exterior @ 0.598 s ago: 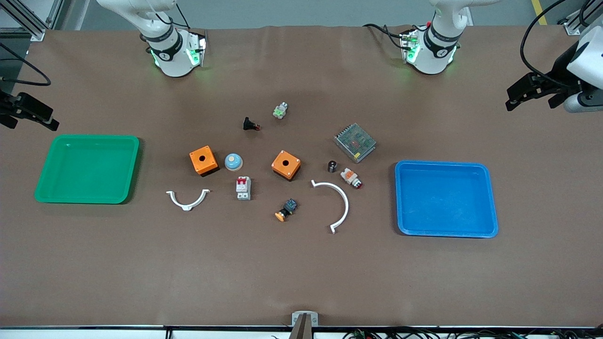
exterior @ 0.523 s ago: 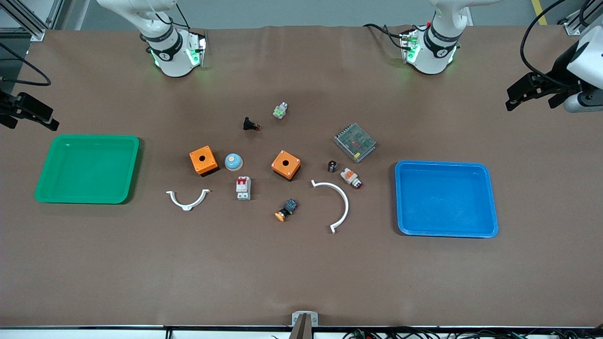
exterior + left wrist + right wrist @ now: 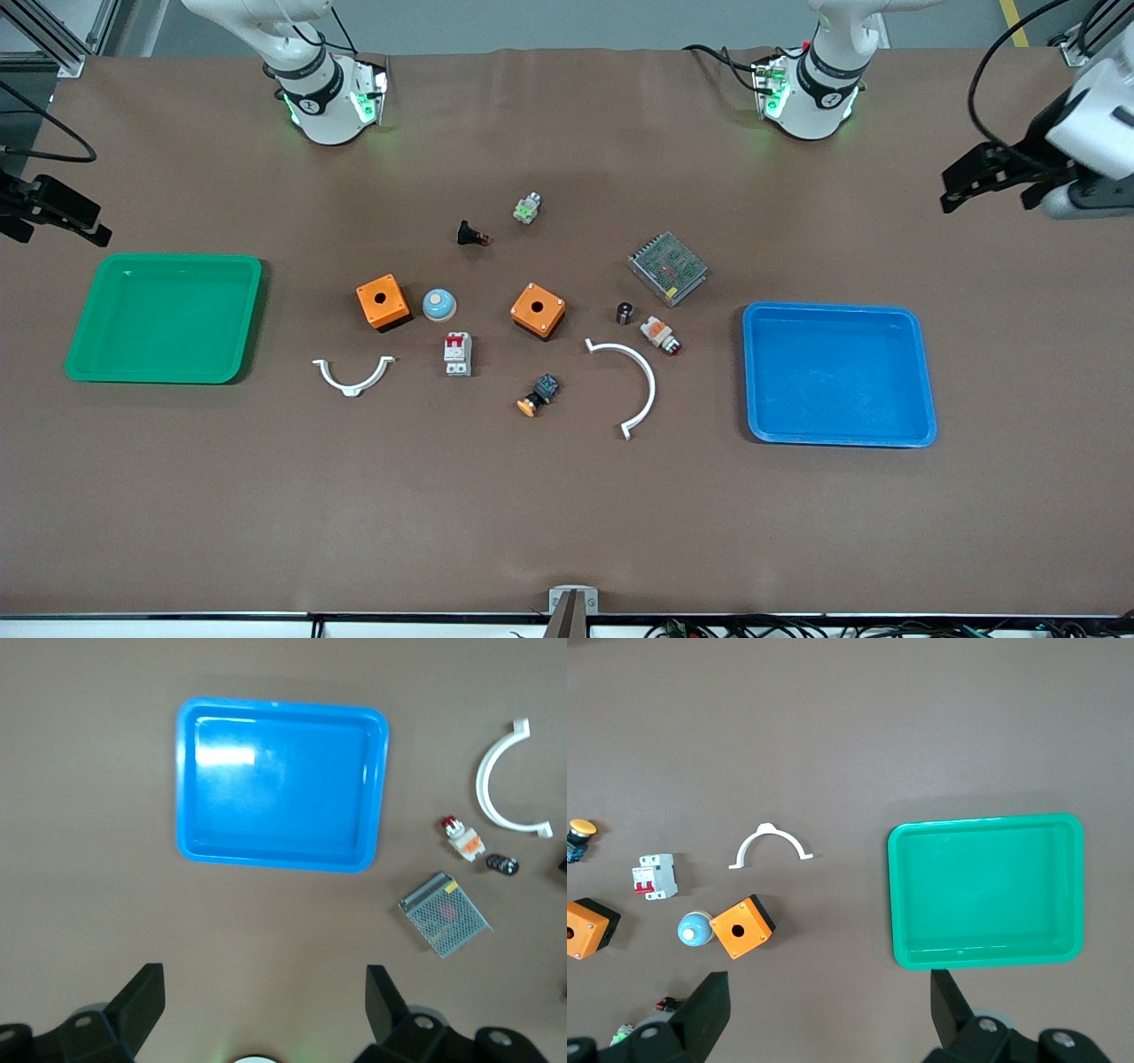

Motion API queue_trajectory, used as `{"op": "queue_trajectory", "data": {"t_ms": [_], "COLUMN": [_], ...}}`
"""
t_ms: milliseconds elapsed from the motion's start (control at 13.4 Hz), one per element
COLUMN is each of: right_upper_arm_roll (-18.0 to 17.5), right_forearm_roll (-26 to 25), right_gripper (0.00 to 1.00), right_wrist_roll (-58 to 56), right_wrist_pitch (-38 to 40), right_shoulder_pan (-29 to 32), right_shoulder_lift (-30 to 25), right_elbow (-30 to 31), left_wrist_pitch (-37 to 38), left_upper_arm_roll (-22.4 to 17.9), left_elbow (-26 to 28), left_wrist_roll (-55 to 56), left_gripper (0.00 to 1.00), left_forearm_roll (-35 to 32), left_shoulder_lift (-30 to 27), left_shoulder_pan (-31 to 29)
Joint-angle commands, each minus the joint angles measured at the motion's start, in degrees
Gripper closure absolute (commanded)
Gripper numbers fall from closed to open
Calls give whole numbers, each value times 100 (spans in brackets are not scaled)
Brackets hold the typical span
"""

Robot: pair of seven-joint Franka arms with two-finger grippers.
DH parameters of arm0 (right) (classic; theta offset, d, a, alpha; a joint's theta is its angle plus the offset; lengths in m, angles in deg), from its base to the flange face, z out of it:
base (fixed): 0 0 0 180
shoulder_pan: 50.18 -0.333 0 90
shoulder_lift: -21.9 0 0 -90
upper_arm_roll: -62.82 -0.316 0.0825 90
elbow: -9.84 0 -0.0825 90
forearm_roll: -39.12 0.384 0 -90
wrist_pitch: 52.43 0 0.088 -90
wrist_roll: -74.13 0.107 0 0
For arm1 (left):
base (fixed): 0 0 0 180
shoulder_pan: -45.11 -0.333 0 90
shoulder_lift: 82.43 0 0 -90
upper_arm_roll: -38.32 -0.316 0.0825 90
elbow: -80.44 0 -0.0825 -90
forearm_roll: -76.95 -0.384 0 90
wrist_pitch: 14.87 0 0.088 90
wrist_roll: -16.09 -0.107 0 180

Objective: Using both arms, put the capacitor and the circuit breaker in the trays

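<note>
A: How are the hands?
B: The left hand point(image 3: 263, 1014) hangs spread wide and empty over the surface's edge at the left arm's end, above the blue tray point(image 3: 926, 372). The right hand point(image 3: 828, 1014) is equally spread, holding nothing, above the green tray point(image 3: 251, 310).
A: And the parts?
B: The capacitor point(image 3: 625, 312) lies mid-surface beside the orange-white button point(image 3: 660, 334); the circuit breaker point(image 3: 457, 354) sits between the two orange boxes point(image 3: 383, 301), nearer the front edge.

The circuit breaker point(image 3: 457, 354) lies just nearer the front camera than the dome button point(image 3: 438, 305), between two boxes point(image 3: 383, 302) point(image 3: 538, 311). The capacitor point(image 3: 625, 312) lies just beside the cylindrical button point(image 3: 660, 334), toward the left arm's end, near one tray point(image 3: 839, 439)
</note>
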Motion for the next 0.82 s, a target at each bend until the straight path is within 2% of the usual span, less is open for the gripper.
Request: {"op": "queue_trajectory", "data": {"t_ms": [0, 150, 224, 374, 598, 748], "right_upper_arm_roll": [-69, -87, -87, -87, -87, -87], "right_forearm_roll": [22, 110, 84, 14, 40, 22], "right_gripper": [0, 0, 0, 0, 0, 0], "right_wrist_roll": [23, 41, 41, 32, 14, 40], "right_wrist_pitch": [-82, -223, -224, -224, -293, -399], "right_shoulder_pan": [5, -213, -407, -706, -952, -1365], "right_shoulder_lift": [148, 367, 507, 763, 1070, 1334], "right_elbow": [-127, -127, -127, -127, -127, -22], "left_wrist_pitch": [-139, -893, -1384, -2246, -3143, -3671], "left_upper_arm_roll": [502, 994, 1100, 1128, 1119, 1119], "left_elbow": [-149, 96, 280, 536, 545, 537], "left_wrist_roll": [409, 1206, 1681, 2682, 3819, 4494], "left_gripper": [0, 0, 0, 0, 0, 3], "left_forearm_roll": [-105, -131, -140, -227, -403, -500], "left_shoulder_lift": [669, 1117, 1354, 1837, 2724, 3173], "left_shoulder_pan": [75, 180, 311, 828, 1453, 1726]}}
